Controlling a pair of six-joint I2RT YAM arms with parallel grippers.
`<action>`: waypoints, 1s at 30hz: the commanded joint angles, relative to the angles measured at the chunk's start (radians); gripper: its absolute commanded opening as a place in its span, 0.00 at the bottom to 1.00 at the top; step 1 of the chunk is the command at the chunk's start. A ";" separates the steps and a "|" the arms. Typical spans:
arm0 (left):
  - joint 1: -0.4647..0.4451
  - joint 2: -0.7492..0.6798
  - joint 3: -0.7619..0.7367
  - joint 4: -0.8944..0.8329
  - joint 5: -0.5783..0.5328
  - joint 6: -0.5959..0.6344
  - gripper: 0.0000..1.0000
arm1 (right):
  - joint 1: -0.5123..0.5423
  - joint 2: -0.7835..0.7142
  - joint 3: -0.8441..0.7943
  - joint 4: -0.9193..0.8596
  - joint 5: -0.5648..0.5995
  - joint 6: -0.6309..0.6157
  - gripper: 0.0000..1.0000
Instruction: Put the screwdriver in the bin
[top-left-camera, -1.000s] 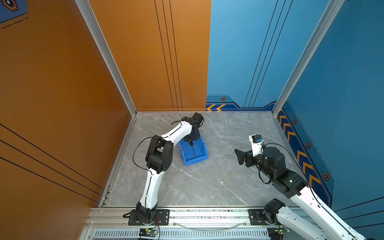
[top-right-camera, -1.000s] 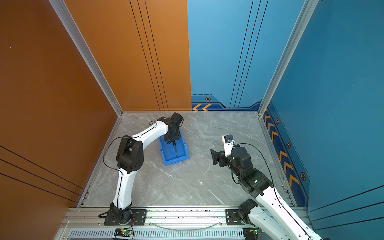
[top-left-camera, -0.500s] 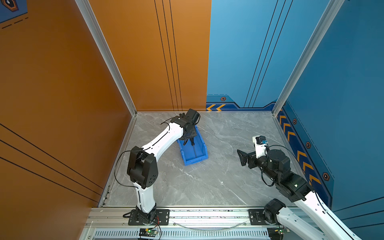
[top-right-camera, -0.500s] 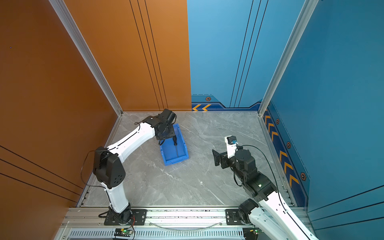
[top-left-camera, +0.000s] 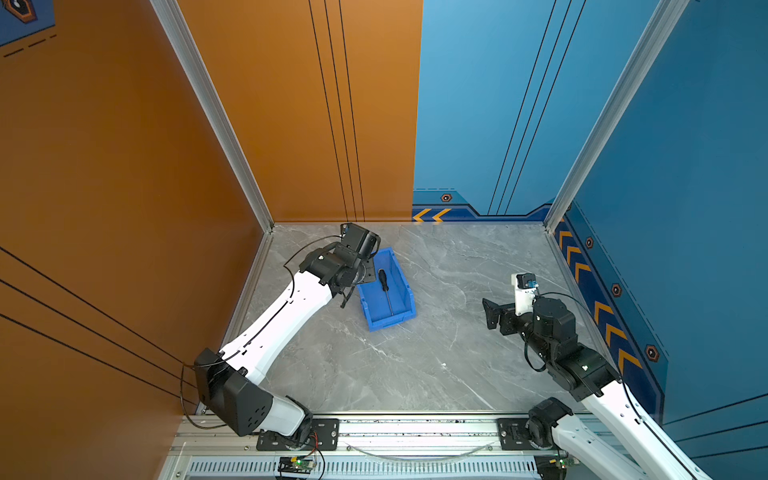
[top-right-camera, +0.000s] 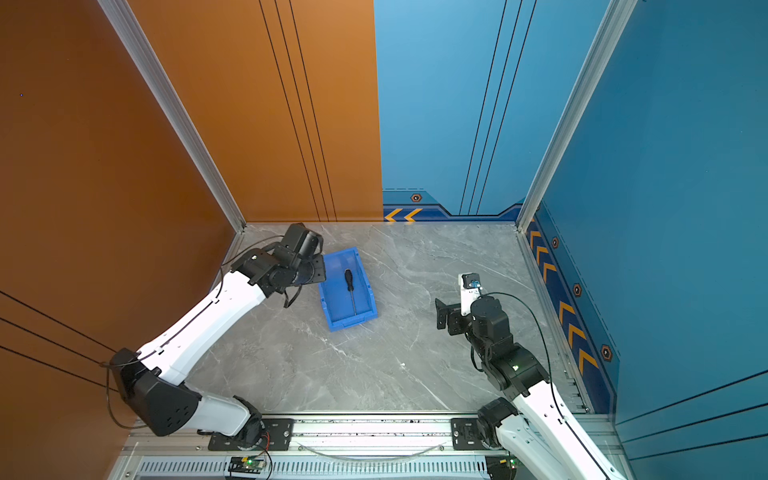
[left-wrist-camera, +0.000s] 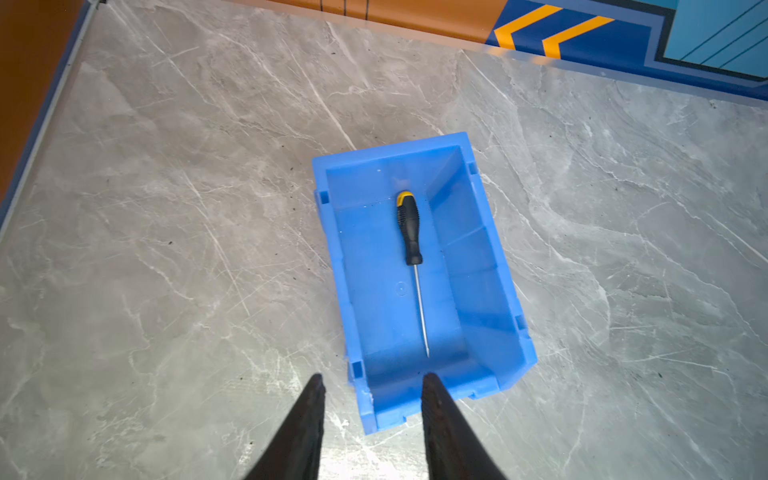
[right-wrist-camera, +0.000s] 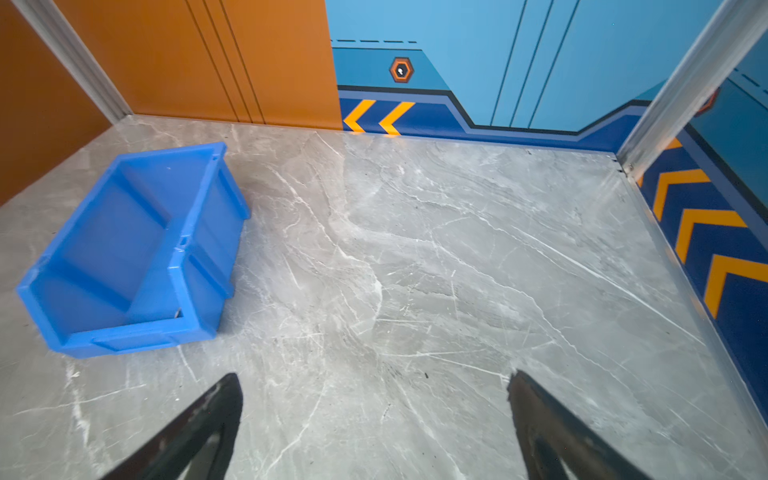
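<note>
The screwdriver (left-wrist-camera: 409, 232), black-handled with a yellow butt cap, lies flat on the floor of the blue bin (left-wrist-camera: 478, 257), apart from both grippers. Both top views show the screwdriver (top-left-camera: 383, 282) (top-right-camera: 350, 284) inside the bin (top-left-camera: 390, 322) (top-right-camera: 326, 299), tip toward the low front wall. My left gripper (left-wrist-camera: 372, 376) is open and holds nothing; it hovers over the bin's low front corner. My right gripper (right-wrist-camera: 376, 376) (top-left-camera: 492, 311) (top-right-camera: 442, 313) stands wide open over bare table, right of the bin (right-wrist-camera: 137, 249). From the right wrist view the screwdriver is hidden by the bin's wall.
The grey marble table (top-left-camera: 436, 353) is walled in by an orange panel (top-left-camera: 124, 208) on the left and blue panels (top-left-camera: 665, 208) at the back and right. The left arm's wrist (top-left-camera: 332, 266) sits close to the back left corner, beside the bin.
The left arm has drawn back from over the bin toward the left wall, its jaws have spread, and the screwdriver now lies free in the bin. The right arm has shifted only slightly.
</note>
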 joint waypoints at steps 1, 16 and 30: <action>0.043 -0.050 -0.071 0.034 0.023 0.107 0.43 | -0.038 0.034 -0.016 0.062 0.073 0.056 1.00; 0.193 -0.232 -0.415 0.373 0.210 0.243 0.81 | -0.166 0.303 0.014 0.243 0.016 0.120 1.00; 0.280 -0.174 -0.532 0.547 0.243 0.274 0.98 | -0.195 0.474 -0.013 0.460 -0.114 -0.008 1.00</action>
